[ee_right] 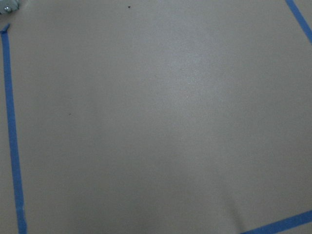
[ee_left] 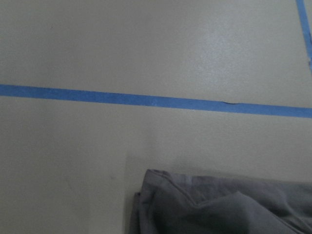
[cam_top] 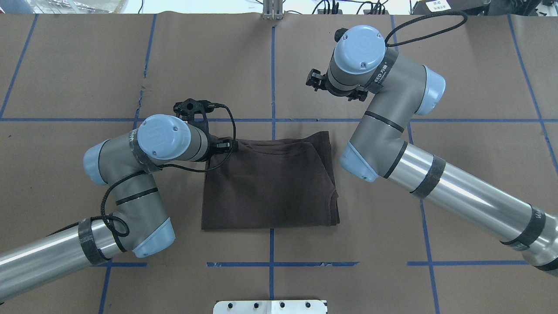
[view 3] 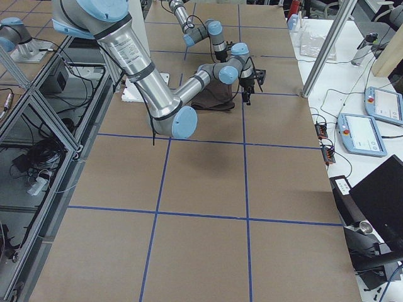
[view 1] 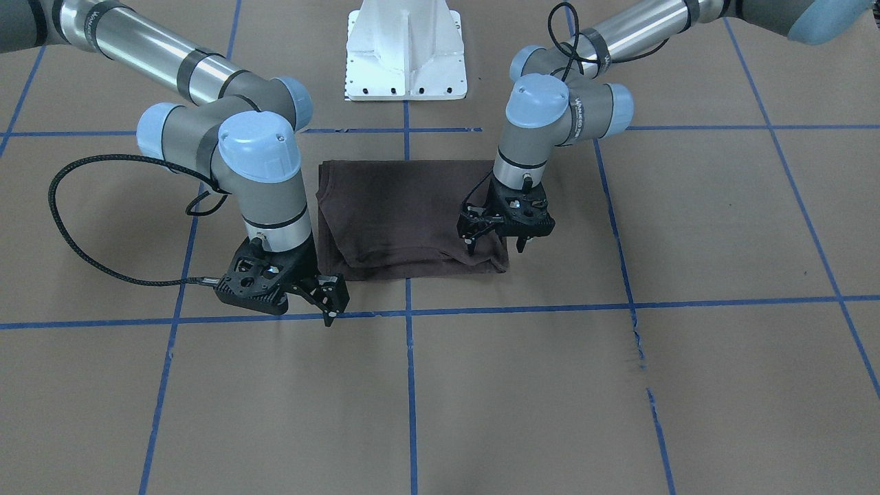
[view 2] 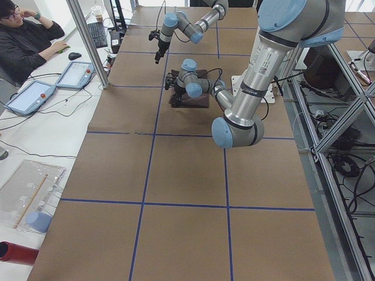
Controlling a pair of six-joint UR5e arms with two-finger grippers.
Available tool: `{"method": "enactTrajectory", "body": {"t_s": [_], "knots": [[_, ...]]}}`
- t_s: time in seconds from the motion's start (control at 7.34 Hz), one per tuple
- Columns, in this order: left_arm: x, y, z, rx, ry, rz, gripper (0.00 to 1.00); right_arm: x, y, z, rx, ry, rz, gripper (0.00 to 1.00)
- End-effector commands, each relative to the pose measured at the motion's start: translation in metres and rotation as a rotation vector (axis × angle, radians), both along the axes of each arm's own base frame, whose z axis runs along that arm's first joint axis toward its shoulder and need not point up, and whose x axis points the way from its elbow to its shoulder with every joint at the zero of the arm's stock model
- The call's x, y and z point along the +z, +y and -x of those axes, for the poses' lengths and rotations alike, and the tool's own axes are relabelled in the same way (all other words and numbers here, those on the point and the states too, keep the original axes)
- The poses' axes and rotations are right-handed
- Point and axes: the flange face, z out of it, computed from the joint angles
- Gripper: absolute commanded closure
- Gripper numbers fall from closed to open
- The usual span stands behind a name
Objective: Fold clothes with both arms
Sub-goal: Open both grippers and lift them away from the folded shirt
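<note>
The clothes are one dark brown T-shirt point(view 1: 405, 213), folded into a flat rectangle in the middle of the table point(cam_top: 270, 187). My left gripper point(view 1: 495, 242) hangs open just over the shirt's far left corner, one finger above the cloth and the other past its edge, holding nothing. That corner point(ee_left: 219, 204) shows at the bottom of the left wrist view. My right gripper point(view 1: 328, 306) is raised over bare paper beyond the shirt's far right corner; it looks open and empty. Only paper, tape and a bit of metal appear in the right wrist view.
Brown paper with blue tape lines point(view 1: 522, 306) covers the table. The white pedestal base point(view 1: 405, 55) stands at the robot's side. A person point(view 2: 23, 41) sits at a side desk with tablets point(view 2: 76, 73), off the far edge.
</note>
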Motion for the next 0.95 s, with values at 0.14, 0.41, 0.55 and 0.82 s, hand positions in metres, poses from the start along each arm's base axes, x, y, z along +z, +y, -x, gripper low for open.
{"method": "enactTrajectory", "body": {"t_s": [0.14, 0.41, 0.55, 0.82], "knots": [[0.029, -0.048, 0.012, -0.055, -0.098, -0.037, 0.0, 0.006, 0.001, -0.001, -0.001, 0.006, 0.004, 0.0], [0.03, -0.08, 0.044, -0.059, -0.127, -0.087, 0.0, 0.005, 0.001, -0.001, 0.0, 0.004, 0.004, 0.0], [0.028, -0.084, 0.051, -0.056, -0.125, -0.098, 0.0, 0.007, 0.001, -0.001, 0.0, 0.006, 0.006, 0.0], [0.01, -0.082, 0.057, -0.058, -0.078, -0.132, 0.0, 0.008, 0.004, 0.0, -0.028, -0.005, 0.016, 0.0]]}}
